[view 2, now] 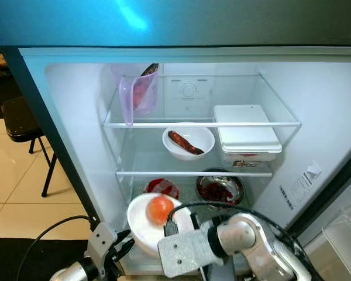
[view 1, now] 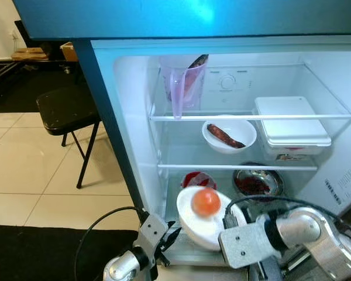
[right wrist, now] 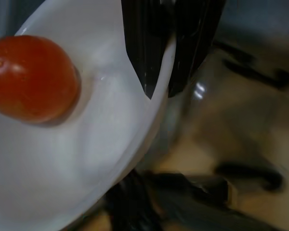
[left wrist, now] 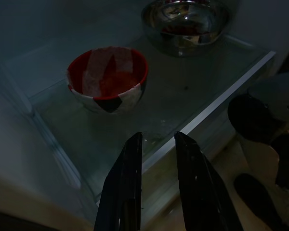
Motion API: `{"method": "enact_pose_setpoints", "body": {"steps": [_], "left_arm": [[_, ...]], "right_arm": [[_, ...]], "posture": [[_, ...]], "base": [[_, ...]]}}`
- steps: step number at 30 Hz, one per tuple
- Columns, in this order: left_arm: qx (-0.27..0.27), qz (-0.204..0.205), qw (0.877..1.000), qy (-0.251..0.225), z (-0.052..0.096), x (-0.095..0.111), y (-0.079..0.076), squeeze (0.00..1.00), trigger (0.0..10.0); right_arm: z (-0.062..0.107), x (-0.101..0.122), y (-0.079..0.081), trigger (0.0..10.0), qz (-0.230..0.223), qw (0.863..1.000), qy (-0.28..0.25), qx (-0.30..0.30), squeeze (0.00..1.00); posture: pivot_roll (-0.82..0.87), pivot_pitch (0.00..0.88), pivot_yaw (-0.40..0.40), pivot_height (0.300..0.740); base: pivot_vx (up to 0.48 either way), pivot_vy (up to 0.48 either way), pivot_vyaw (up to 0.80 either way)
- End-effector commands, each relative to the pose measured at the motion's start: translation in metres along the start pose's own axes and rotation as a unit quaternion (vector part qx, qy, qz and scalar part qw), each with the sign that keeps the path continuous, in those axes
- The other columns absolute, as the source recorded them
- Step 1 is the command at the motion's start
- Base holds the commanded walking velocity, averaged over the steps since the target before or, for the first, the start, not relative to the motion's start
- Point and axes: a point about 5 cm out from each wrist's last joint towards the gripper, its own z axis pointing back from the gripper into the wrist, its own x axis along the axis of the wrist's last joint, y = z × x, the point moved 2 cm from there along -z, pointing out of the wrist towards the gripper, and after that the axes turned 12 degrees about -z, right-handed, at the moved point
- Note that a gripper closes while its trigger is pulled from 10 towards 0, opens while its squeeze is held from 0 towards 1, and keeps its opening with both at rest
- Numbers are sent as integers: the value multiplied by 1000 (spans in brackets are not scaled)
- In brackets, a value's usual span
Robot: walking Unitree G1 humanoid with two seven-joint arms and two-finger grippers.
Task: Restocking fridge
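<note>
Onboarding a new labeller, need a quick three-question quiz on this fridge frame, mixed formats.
1. True or false: the right hand is shut on the rim of the white bowl holding a tomato.
2. What stands on the top shelf beside the white lidded container?
A. a clear jug
B. a steel bowl
C. a red bowl
3. Fill in: the left hand points at the bottom shelf, near the ____ bowl.

Key: 1 true; 2 A, the clear jug; 3 red.
</note>
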Motion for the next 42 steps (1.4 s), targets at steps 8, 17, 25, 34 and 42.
{"method": "enact_pose_setpoints", "body": {"steps": [8,17,25,34,42], "left_arm": [[18,22,999,-28,-2,7,-2,0,10000],[57,28,997,-48,1,12,-1,0,10000],[126,-13,987,-95,5,31,7,0,10000],[155,-18,979,-129,5,48,11,0,10000],[187,1,973,-132,8,51,12,0,10000]], "right_arm": [[6,8,-24,10000,52,997,15,-60,0],[-3,11,-33,10000,78,995,17,-60,0],[-11,7,-49,10000,100,992,34,-67,0],[-12,-2,-54,10000,104,991,57,-66,0],[-9,-10,-63,10000,121,987,80,-64,0]], "posture": [[-32,0,27,476],[-27,0,27,476],[-23,0,26,476],[-20,0,29,476],[-23,0,30,476]], "base": [[0,0,0],[0,0,0],[0,0,0],[0,0,0],[0,0,0]]}}
